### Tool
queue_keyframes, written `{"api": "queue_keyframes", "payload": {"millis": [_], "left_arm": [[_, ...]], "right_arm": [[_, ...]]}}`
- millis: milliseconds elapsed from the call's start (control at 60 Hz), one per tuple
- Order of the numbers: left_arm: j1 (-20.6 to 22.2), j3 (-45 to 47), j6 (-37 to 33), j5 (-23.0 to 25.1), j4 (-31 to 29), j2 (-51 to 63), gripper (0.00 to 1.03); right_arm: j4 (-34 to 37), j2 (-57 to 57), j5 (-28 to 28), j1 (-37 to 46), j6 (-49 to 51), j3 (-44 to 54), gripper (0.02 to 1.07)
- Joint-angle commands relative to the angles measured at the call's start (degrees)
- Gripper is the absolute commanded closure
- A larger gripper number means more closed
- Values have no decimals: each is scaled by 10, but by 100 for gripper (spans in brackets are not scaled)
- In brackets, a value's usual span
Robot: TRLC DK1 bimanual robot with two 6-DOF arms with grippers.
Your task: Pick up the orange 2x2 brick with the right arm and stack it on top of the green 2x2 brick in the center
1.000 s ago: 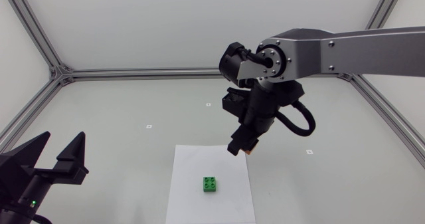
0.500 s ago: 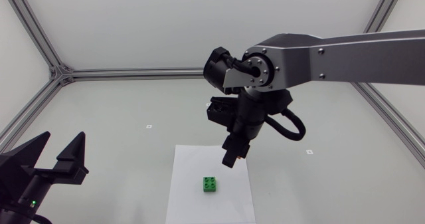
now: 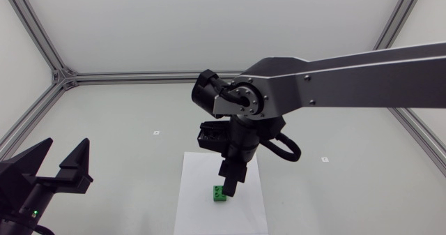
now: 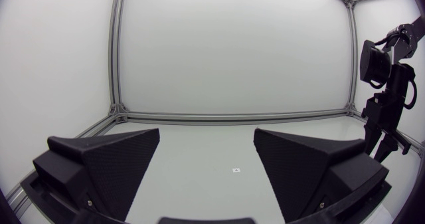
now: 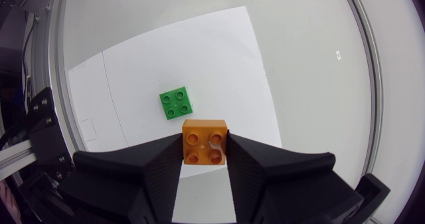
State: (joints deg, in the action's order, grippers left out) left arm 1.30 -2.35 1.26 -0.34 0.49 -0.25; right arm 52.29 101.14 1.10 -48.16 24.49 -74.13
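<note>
orange brick point(image 5: 205, 141): pick is done. your right tool point(image 3: 228, 186) is clenched on it, one finger on each of two opposite side faces. four studs face up, top is level, and the colour is clean with no visible damage. it sits square between the fingers, with none of it sticking out past the tips.

green brick point(image 5: 176, 103): studs up, flat on the white paper sheet point(image 5: 219, 58) at the centre of the tabletop point(image 3: 125, 116). nothing is stacked on it yet. in the right wrist view it lies ahead of the held brick and a bit to one side, clearly apart. in the head view the tool hangs over its edge, so you're close but not over it.

left to do, as i read it: shift over the green brick, match yaw (looks near, green maybe slightly twisted), lower, press the studs home, let go.

left tool point(image 4: 206, 144): released, fingers wide, nothing in it, parked at the tabletop's left side, well clear of the sheet.
</note>
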Motion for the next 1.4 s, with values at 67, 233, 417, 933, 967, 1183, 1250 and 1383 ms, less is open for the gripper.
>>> {"api": "queue_keyframes", "payload": {"millis": [67,233,417,933,967,1183,1250,1383], "left_arm": [[-2,23,-7,3,-8,-5,4],[-2,23,-7,3,-8,-5,4],[-2,23,-7,3,-8,-5,4],[-1,23,-7,3,-8,-5,4],[-1,23,-7,3,-8,-5,4],[-2,23,-7,3,-8,-5,4],[-2,23,-7,3,-8,-5,4],[-5,23,-7,3,-8,-5,4]], "right_arm": [[-10,21,-10,-9,25,16,93],[-22,34,-20,-12,37,19,93],[-30,40,-29,-18,43,28,93],[-45,55,-29,-43,62,30,93],[-45,55,-29,-43,64,30,93],[-47,57,-31,-41,79,27,93],[-47,58,-35,-40,83,25,93],[-47,62,-34,-40,89,20,93]]}}
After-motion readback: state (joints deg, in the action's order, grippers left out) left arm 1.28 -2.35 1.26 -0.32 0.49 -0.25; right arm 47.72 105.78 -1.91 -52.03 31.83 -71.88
